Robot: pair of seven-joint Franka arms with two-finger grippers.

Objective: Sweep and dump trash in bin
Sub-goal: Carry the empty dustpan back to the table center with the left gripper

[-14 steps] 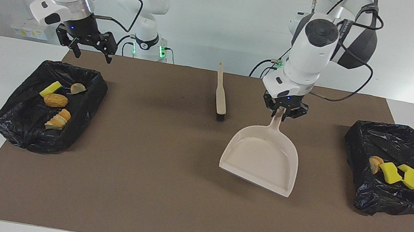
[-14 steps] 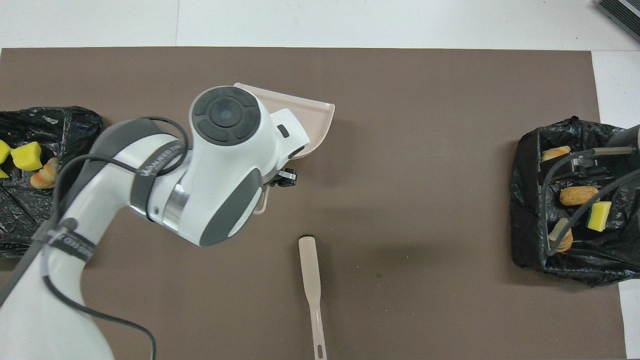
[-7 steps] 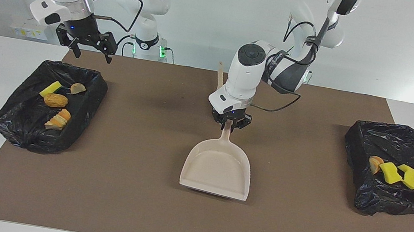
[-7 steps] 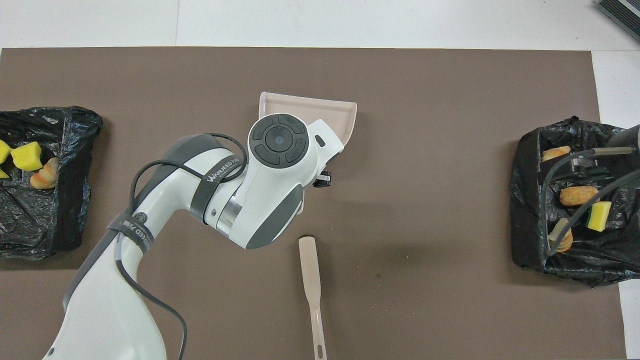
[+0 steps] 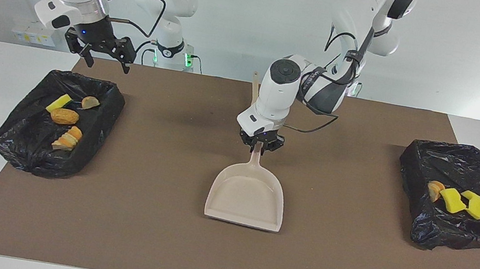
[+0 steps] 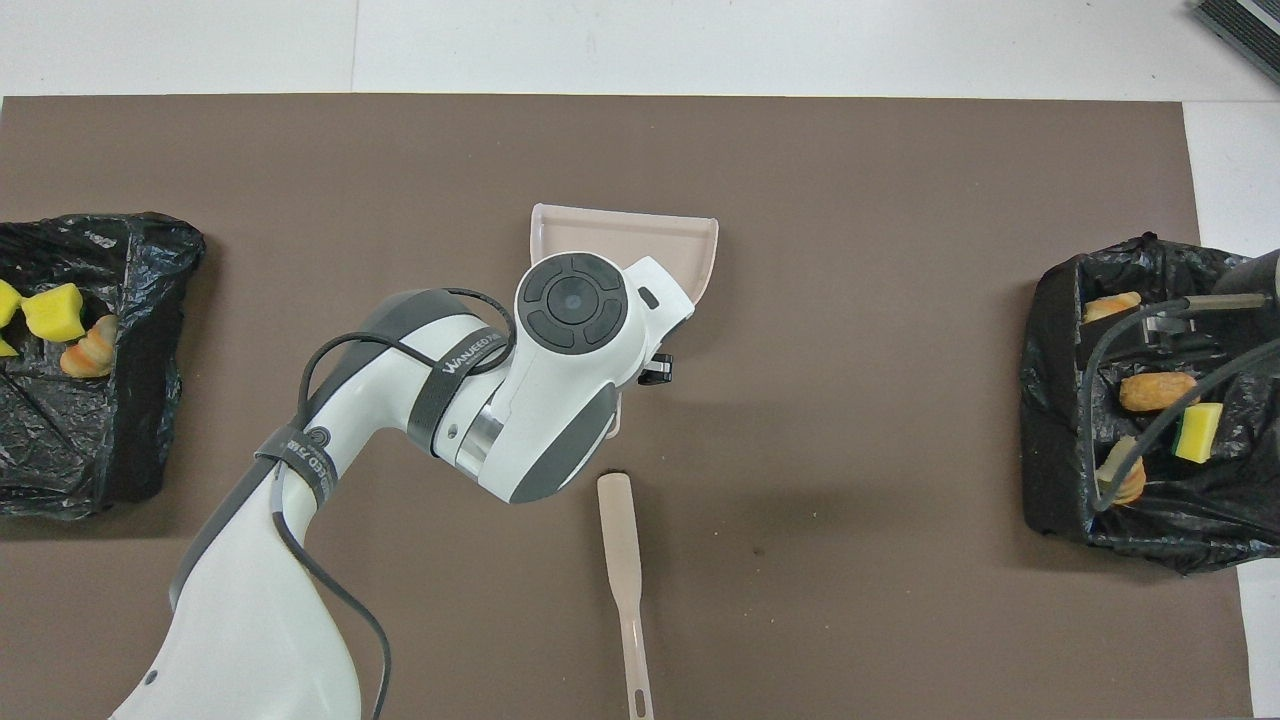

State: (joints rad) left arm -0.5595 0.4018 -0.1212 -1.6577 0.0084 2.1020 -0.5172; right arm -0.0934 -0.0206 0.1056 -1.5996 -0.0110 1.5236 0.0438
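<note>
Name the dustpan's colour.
Beige; the dustpan shows best in the facing view.

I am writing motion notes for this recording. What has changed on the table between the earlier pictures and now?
The left end effector, shut on the dustpan handle, carried the dustpan from slightly off centre to the middle of the mat, in line with the brush. Nothing was let go. The right end effector stayed open over its bin; the brush and all the trash kept their places.

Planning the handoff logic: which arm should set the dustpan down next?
Left. The left gripper is shut on the dustpan handle, over mid-mat. The right gripper waits open above the bin at its end; all visible trash is already binned.
</note>
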